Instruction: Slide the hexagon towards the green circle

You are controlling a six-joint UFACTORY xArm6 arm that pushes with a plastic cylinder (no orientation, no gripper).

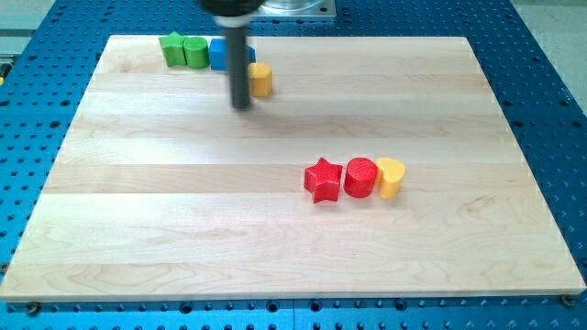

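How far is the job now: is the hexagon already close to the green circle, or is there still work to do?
Mostly done, it seems: the yellow hexagon already lies near the view's top, with only the blue block between it and the green circle. In hand: my tip stands just left of the hexagon, slightly below. Left: a short push leftward to close the gap.

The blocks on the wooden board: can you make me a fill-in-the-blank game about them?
1. The red star sits left of the red ____.
2. The yellow heart is at the ____ end of that row.
3. My tip is beside the ____ hexagon.
4. The green circle is near the view's ____.

Missing words: circle, right, yellow, top.
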